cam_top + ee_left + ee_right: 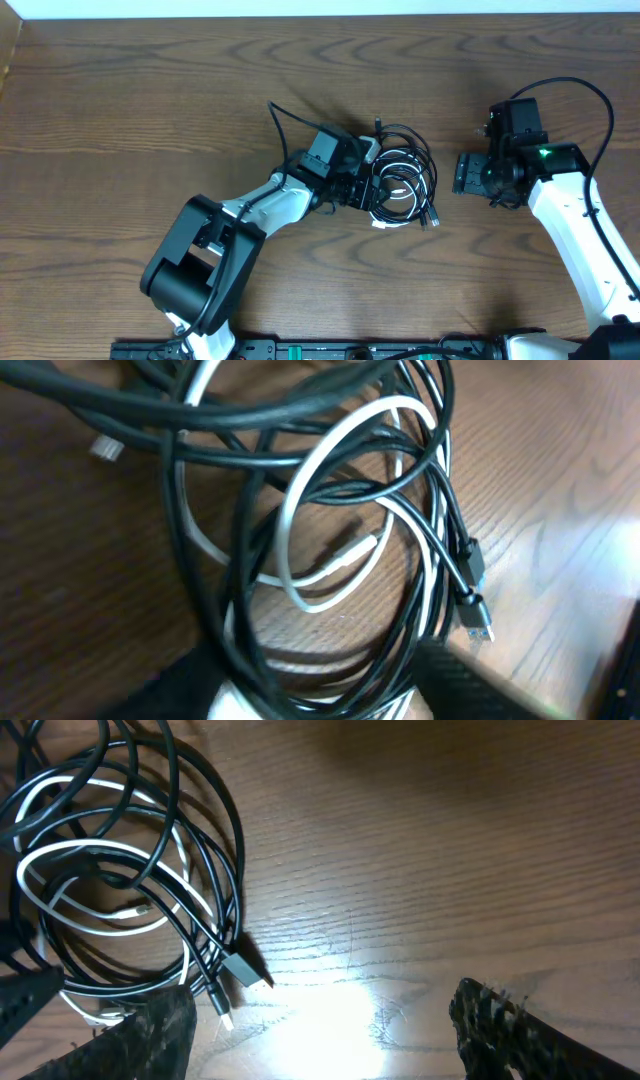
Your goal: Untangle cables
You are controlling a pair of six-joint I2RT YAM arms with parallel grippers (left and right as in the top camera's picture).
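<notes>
The cables (402, 180) lie in one tangled pile of loose black loops with one white cord (296, 510) at the table's middle. My left gripper (362, 188) is at the pile's left edge. In the left wrist view its fingers (320, 698) are apart, with several black strands running between them. The plug ends (478, 622) lie at the pile's right side. My right gripper (468, 172) is open and empty just right of the pile. In the right wrist view the cables (120, 870) and a plug (245, 970) lie ahead-left of its fingers (320, 1040).
The wooden table (150, 110) runs to a white edge at the back. A thicker black wire (283, 125) rises from the left arm, and another (592, 100) loops over the right arm. The arm bases stand at the front edge.
</notes>
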